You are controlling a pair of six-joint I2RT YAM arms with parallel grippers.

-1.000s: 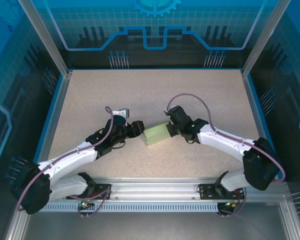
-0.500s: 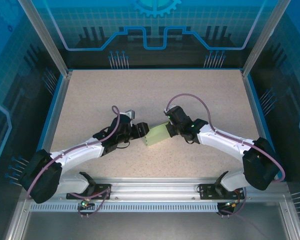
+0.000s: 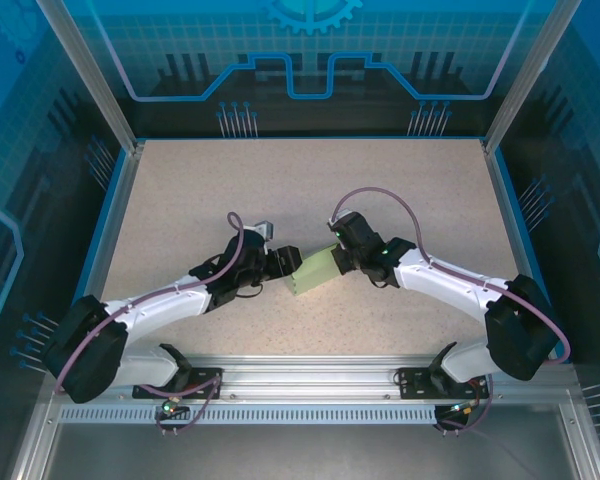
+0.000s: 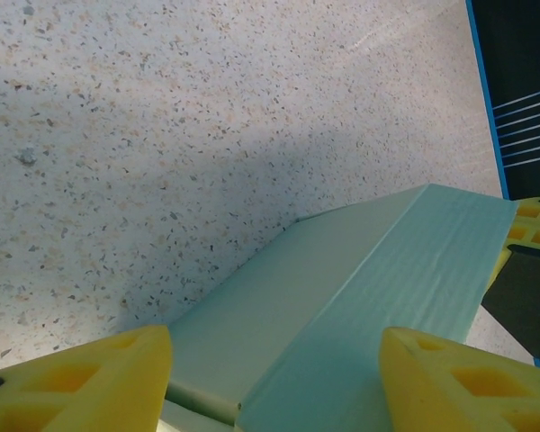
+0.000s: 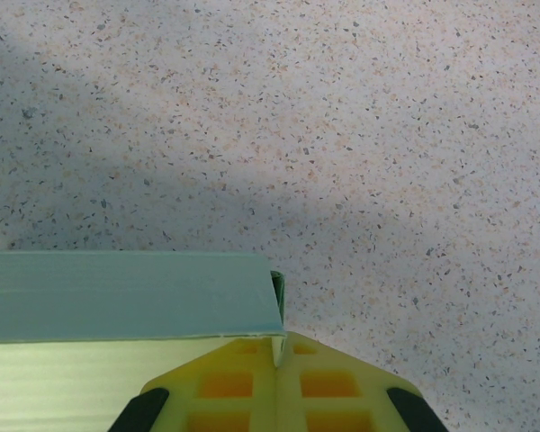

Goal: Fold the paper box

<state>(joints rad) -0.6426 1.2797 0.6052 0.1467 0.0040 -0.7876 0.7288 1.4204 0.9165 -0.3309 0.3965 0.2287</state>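
The paper box (image 3: 315, 268) is a pale green folded block lying near the table's middle, between my two grippers. My left gripper (image 3: 283, 263) is at its left end. In the left wrist view the left gripper (image 4: 274, 387) stands open, and its yellow fingertips (image 4: 81, 378) straddle the paper box (image 4: 342, 279). My right gripper (image 3: 338, 257) is at the box's right end. In the right wrist view the right gripper (image 5: 277, 360) is shut, pinching a thin wall at the corner of the paper box (image 5: 126, 292).
The speckled beige tabletop (image 3: 280, 190) is bounded by a blue rim (image 3: 115, 220) and a metal rail (image 3: 310, 370) at the near edge. Free room lies behind the box and to both sides.
My left arm has shifted slightly right, its gripper still at the box's left end. The box turned slightly. The right arm has stayed in place, still shut.
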